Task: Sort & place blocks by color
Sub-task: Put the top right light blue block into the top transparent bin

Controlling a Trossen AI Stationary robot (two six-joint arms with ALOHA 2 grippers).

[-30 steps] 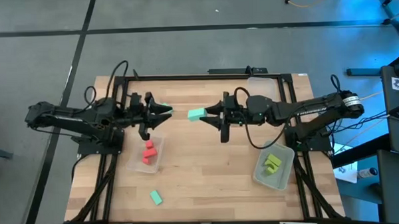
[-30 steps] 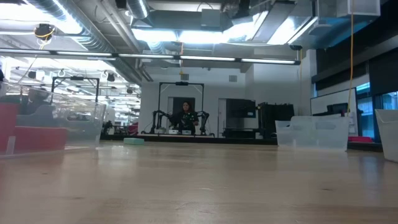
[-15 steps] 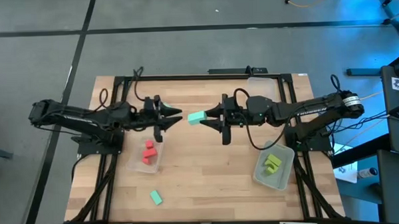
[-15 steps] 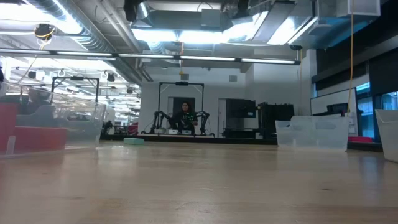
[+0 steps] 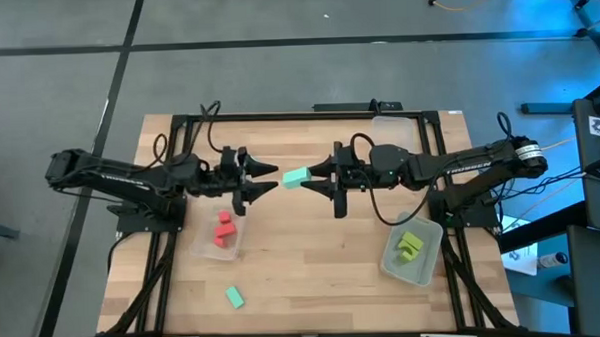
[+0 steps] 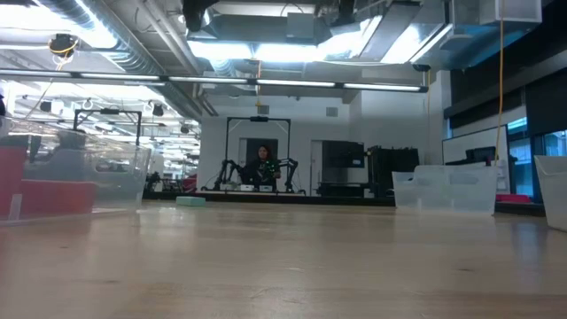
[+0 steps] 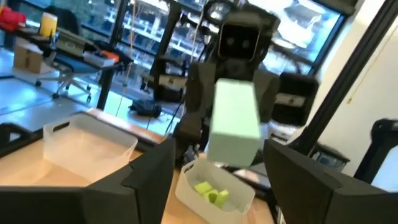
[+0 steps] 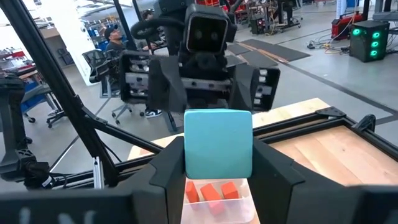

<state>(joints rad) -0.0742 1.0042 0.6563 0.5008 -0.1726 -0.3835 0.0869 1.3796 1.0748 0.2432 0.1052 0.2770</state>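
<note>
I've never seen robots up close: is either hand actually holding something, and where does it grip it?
The right hand holds a mint block in the air, pinched on two opposite sides at its near end. The left hand is open just before it, holding nothing.

Blocks: red [image 5: 222, 231] 3, yellow-green [image 5: 410, 246] 3, mint [image 5: 296, 176] 3.

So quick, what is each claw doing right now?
Left gripper: open, empty, facing the block.
Right gripper: shut on the small mint-green block, above the table.

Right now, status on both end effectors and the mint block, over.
Right end effector shut on mint block, held mid-air over table centre. Left end effector open, facing it, close, not touching. Nothing between them.
</note>
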